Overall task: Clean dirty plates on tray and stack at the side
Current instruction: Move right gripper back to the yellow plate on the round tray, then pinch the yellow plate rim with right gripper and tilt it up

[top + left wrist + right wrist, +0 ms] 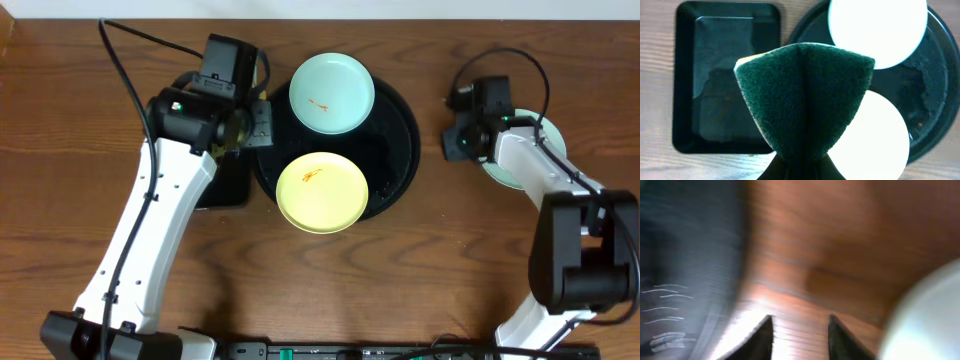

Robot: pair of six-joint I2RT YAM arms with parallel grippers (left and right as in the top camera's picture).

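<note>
Two plates on the tray, a third off to the side on the wooden surface (80, 120).
The left fingers (258, 122) are clamped on a folded dark green scouring sponge (805, 95) by the large round glossy black tray (393, 150), which carries a pale mint-blue plate (331, 93) and a pale yellow plate (322, 192), both smeared orange. The right fingers (762, 337) stand apart, empty, beside the second mint plate (930, 320). A rectangular black tray (725, 80) lies left.
</note>
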